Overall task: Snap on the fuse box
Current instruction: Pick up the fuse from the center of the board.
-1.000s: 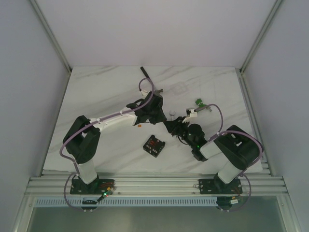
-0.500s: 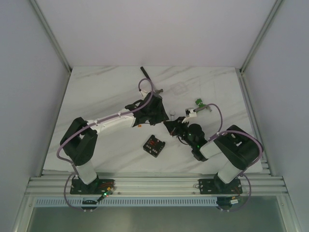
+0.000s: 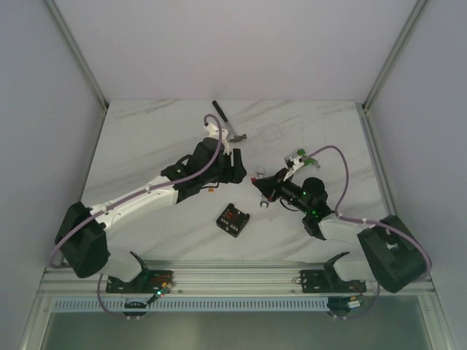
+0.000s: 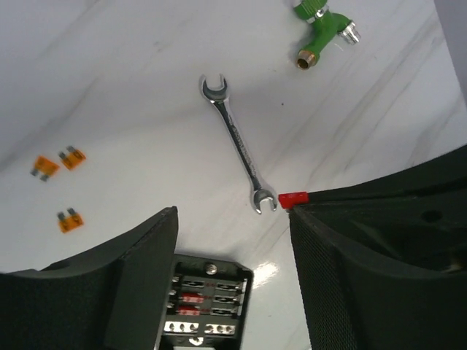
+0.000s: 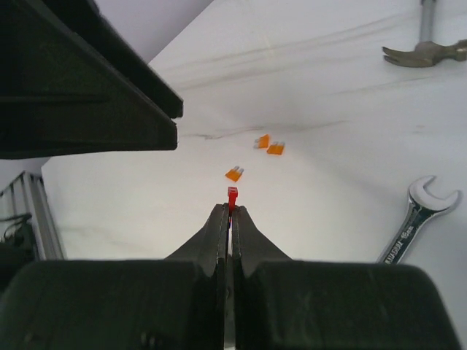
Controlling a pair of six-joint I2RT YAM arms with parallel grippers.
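arms: both have stretched out since a second ago, shoulders swung low and outward; the tool ends have barely shifted.
left gripper: spread wide and empty, hanging over the table; it has drawn slightly back, away from the box.
right gripper: pinched tight on a red fuse, whose tip sticks out past the fingers. Same place as before, just right of the left gripper.
fuse box: flat on the table near the middle, on the near side of both grippers and touching neither. It has not moved. Red fuses sit in its rows.
meaning: handing the red fuse to the left gripper, I judge. Nothing has reached the box and the snap-on is not started. The held fuse probably has to be seated or put down first.
loose bits: orange fuses and wrench lie apart from the box; green fitting is far off.
hammer: more of it shows now that the left arm has shifted.
cut off: in the left wrist view the box lies at the bottom edge, seen between the fingers, its near part out of frame.
hard to tell: a faint squarish outline lies on the far table. It may be a clear lid, but I cannot tell.
hidden: which slots in the box are free is too small to read.
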